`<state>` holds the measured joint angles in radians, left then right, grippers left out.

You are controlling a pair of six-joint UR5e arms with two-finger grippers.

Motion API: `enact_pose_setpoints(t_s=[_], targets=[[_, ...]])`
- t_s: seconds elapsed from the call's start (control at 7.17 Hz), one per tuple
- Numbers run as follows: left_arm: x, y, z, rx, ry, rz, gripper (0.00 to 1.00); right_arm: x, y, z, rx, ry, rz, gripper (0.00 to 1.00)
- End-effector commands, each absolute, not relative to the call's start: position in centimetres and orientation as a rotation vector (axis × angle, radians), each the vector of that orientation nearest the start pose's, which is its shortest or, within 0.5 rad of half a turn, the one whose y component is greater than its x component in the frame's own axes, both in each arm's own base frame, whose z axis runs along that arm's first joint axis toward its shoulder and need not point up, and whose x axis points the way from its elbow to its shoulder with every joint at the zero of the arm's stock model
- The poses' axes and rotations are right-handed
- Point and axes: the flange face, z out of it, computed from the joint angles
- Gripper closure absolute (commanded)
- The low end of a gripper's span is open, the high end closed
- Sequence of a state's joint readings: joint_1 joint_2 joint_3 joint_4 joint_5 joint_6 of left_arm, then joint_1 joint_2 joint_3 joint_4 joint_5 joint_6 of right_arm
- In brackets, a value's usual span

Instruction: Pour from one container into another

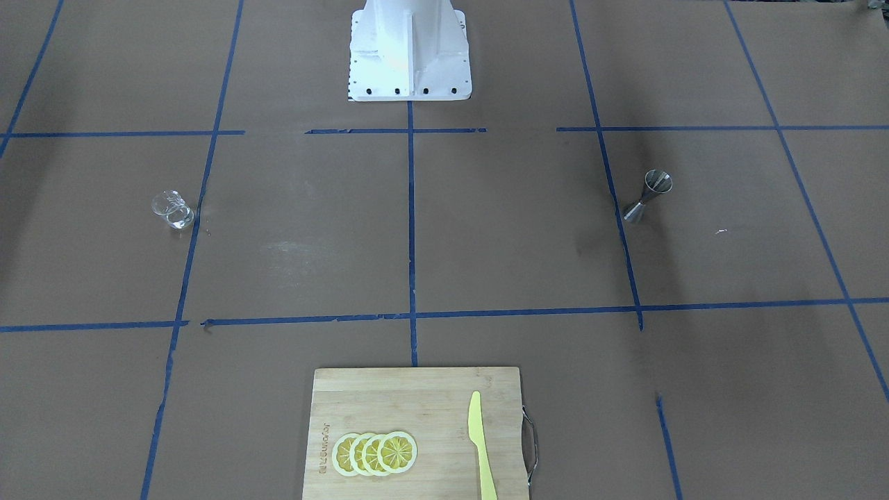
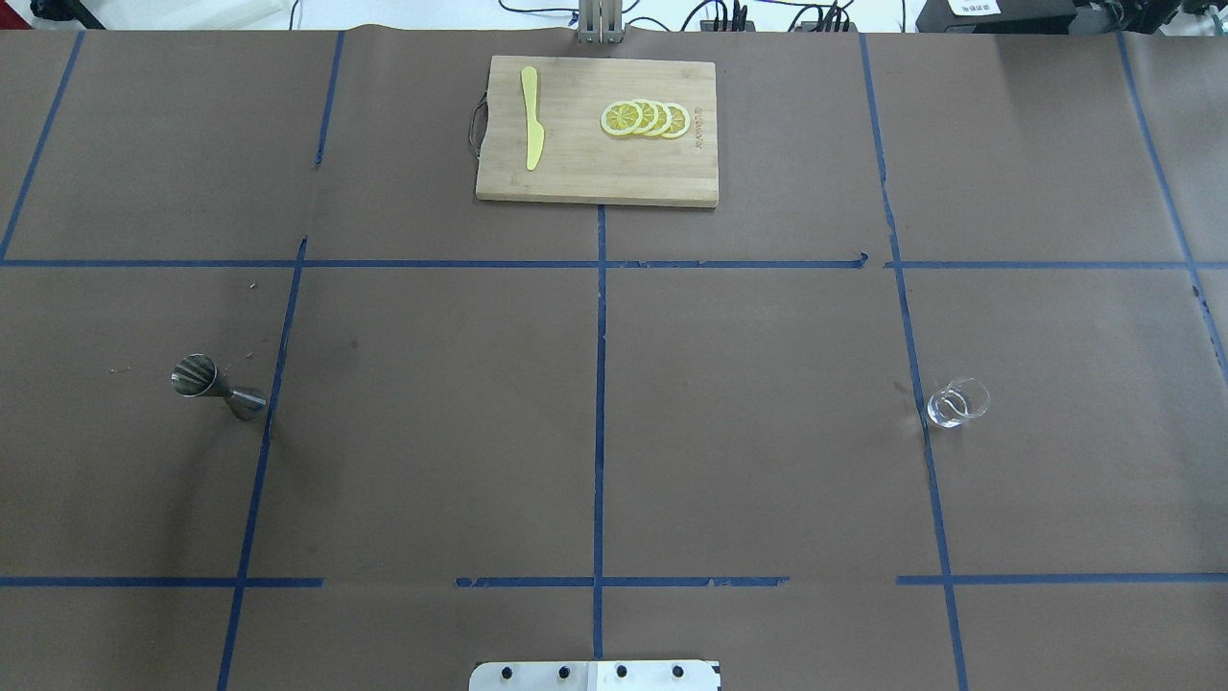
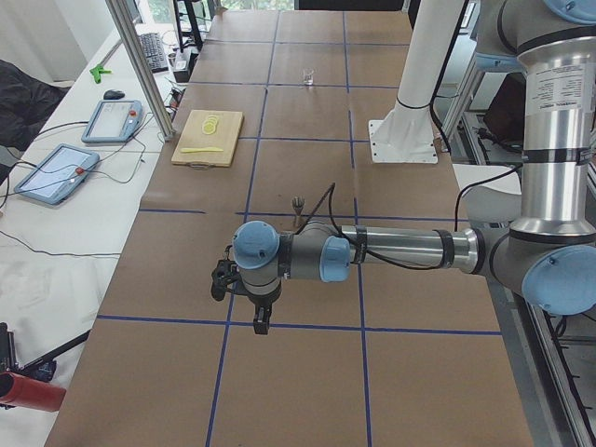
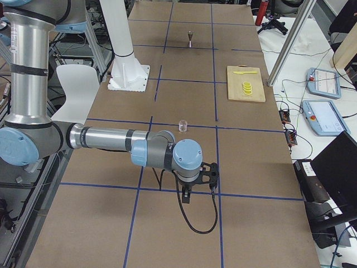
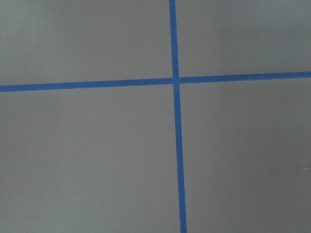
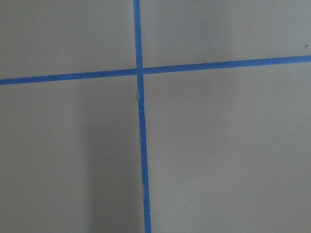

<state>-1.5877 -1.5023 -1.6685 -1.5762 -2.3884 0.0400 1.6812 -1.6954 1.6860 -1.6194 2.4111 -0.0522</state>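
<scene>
2 arms held low, cup and jigger standing far apart

We see the clear cup (image 2: 956,403) upright at the middle right of the overhead view and the steel jigger (image 2: 219,386) upright at the middle left, each just beside a blue tape line. Each arm stretches its forearm level above the table, wrist bent down. The left gripper (image 3: 251,307) and right gripper (image 4: 199,184) point downward; we cannot tell how their jaws stand.

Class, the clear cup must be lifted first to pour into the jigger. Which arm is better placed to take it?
Right, most likely. The clear cup stands on the robot's right half of the table, and the right end effector hangs over that end. The jigger stands on the left half.
</scene>
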Motion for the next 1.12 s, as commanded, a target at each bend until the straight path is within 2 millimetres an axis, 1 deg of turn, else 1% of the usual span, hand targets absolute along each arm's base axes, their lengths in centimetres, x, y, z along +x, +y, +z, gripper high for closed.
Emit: enact_pose_setpoints(t_s=[0.0,0.14,0.28,0.42,0.56,0.7,0.84,0.98], targets=[[-6.8,-46.5,63.5,0.069,0.816,0.043,0.0,10.7,-43.0,65.3,0.024,-0.84,0.079,0.0],[-6.8,-46.6,62.2,0.096,0.818,0.054,0.0,10.7,-42.9,65.2,0.026,-0.844,0.079,0.0],[-6.9,-47.2,59.1,0.156,0.811,0.08,0.0,10.7,-42.9,65.2,0.026,-0.846,0.081,0.0],[-6.5,-47.5,54.9,0.233,0.804,0.121,0.0,10.7,-42.8,65.2,0.026,-0.846,0.081,0.0],[-6.5,-48.7,51.9,0.292,0.799,0.148,0.0,10.7,-42.8,65.1,0.029,-0.846,0.08,0.0],[-6.6,-49.5,51.0,0.313,0.76,0.155,0.0,10.7,-42.9,64.9,0.033,-0.845,0.078,0.0],[-6.4,-51.2,48.8,0.358,0.74,0.179,0.0,10.7,-42.9,64.8,0.035,-0.845,0.077,0.0],[-5.3,-52.2,46.7,0.385,0.756,0.208,0.0,10.7,-42.8,64.3,0.042,-0.845,0.074,0.0]])
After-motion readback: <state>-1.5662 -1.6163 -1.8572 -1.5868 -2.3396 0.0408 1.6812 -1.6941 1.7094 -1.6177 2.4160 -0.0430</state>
